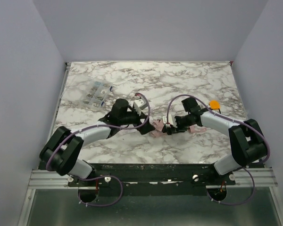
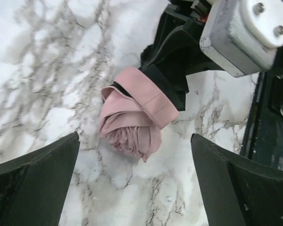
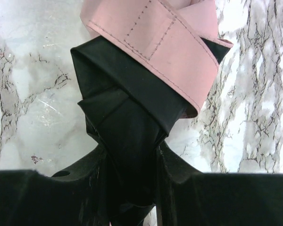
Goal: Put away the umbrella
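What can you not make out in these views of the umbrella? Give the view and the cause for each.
1. Top view: handle and shaft of the umbrella, too small and partly under the right gripper.
2. Right wrist view: the end of the black fabric, hidden between the gripper's fingers; the pink strap, cut by the top edge.
3. Top view: the orange object and the flat packet, too small to identify.

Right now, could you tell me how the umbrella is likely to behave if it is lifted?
The umbrella shows bunched pink folds, but it would probably stay mostly stiff rather than sag. The right tool pinches only dark fabric, which might slip or stretch.
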Available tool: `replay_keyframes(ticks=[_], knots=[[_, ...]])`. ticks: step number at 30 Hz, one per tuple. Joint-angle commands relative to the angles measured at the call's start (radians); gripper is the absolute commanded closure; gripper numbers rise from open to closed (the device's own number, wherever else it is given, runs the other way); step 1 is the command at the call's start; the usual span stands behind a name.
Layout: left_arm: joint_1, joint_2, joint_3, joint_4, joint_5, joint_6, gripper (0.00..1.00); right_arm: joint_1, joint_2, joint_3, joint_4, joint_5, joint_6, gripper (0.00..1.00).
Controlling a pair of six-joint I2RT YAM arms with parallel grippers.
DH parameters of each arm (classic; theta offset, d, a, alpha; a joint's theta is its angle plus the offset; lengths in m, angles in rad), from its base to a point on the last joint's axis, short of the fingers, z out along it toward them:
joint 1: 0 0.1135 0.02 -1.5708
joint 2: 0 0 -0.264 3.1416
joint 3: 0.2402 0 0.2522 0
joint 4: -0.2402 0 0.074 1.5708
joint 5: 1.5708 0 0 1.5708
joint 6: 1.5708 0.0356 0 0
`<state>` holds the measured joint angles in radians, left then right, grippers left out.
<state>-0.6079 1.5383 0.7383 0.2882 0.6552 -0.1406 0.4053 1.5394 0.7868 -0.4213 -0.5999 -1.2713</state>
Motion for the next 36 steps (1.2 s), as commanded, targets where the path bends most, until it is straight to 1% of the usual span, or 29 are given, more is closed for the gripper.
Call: replay_keyframes(ticks=[1, 3, 4, 6, 7, 8, 10, 11, 12, 14, 17, 20, 22, 24, 27, 28, 31, 32, 36], knots=[[0.048, -0.152, -0.22, 0.377, -0.156, -0.059, 0.02, 0.008, 0.06, -0.037, -0.141, 0.079, 0.034, 0.99], [0.084, -0.169, -0.279, 0.479, -0.075, -0.099, 0.01, 0.009, 0.059, -0.037, -0.137, 0.081, 0.036, 0.99], [0.089, -0.167, -0.301, 0.528, -0.021, -0.083, 0.02, 0.01, 0.058, -0.037, -0.137, 0.08, 0.036, 0.99], [0.067, -0.171, -0.323, 0.532, 0.014, 0.028, 0.08, 0.01, 0.057, -0.036, -0.137, 0.076, 0.038, 0.99], [0.035, -0.179, -0.341, 0.527, -0.002, 0.137, 0.1, 0.01, 0.056, -0.035, -0.138, 0.075, 0.039, 0.99], [-0.018, -0.188, -0.368, 0.539, -0.053, 0.264, 0.1, 0.01, 0.056, -0.035, -0.139, 0.074, 0.039, 0.99], [-0.129, -0.202, -0.427, 0.612, -0.169, 0.473, 0.09, 0.01, 0.057, -0.032, -0.142, 0.072, 0.043, 0.99], [-0.172, -0.205, -0.446, 0.639, -0.225, 0.545, 0.09, 0.01, 0.056, -0.032, -0.141, 0.071, 0.042, 0.99], [-0.211, -0.204, -0.449, 0.651, -0.267, 0.602, 0.09, 0.009, 0.056, -0.032, -0.14, 0.07, 0.044, 0.99], [-0.258, -0.193, -0.424, 0.608, -0.326, 0.681, 0.1, 0.009, 0.059, -0.029, -0.14, 0.07, 0.046, 0.99], [-0.324, -0.142, -0.392, 0.597, -0.431, 0.778, 0.1, 0.01, 0.06, -0.028, -0.142, 0.07, 0.047, 0.99], [-0.366, -0.071, -0.342, 0.588, -0.541, 0.826, 0.13, 0.01, 0.06, -0.031, -0.142, 0.071, 0.047, 0.99], [-0.372, -0.033, -0.314, 0.575, -0.547, 0.829, 0.18, 0.01, 0.063, -0.029, -0.145, 0.071, 0.047, 0.99], [-0.377, -0.002, -0.293, 0.563, -0.543, 0.832, 0.2, 0.01, 0.063, -0.027, -0.144, 0.07, 0.047, 0.99], [-0.379, 0.031, -0.261, 0.534, -0.549, 0.838, 0.29, 0.01, 0.063, -0.028, -0.145, 0.07, 0.047, 0.99], [-0.378, 0.037, -0.254, 0.53, -0.551, 0.841, 0.31, 0.01, 0.062, -0.029, -0.145, 0.07, 0.047, 0.99], [-0.378, 0.051, -0.231, 0.499, -0.561, 0.851, 0.42, 0.01, 0.062, -0.029, -0.144, 0.068, 0.047, 0.99], [-0.378, 0.053, -0.224, 0.493, -0.567, 0.854, 0.44, 0.01, 0.062, -0.029, -0.145, 0.068, 0.047, 0.99], [-0.379, 0.065, -0.201, 0.458, -0.554, 0.86, 0.46, 0.01, 0.063, -0.027, -0.145, 0.065, 0.047, 0.99]])
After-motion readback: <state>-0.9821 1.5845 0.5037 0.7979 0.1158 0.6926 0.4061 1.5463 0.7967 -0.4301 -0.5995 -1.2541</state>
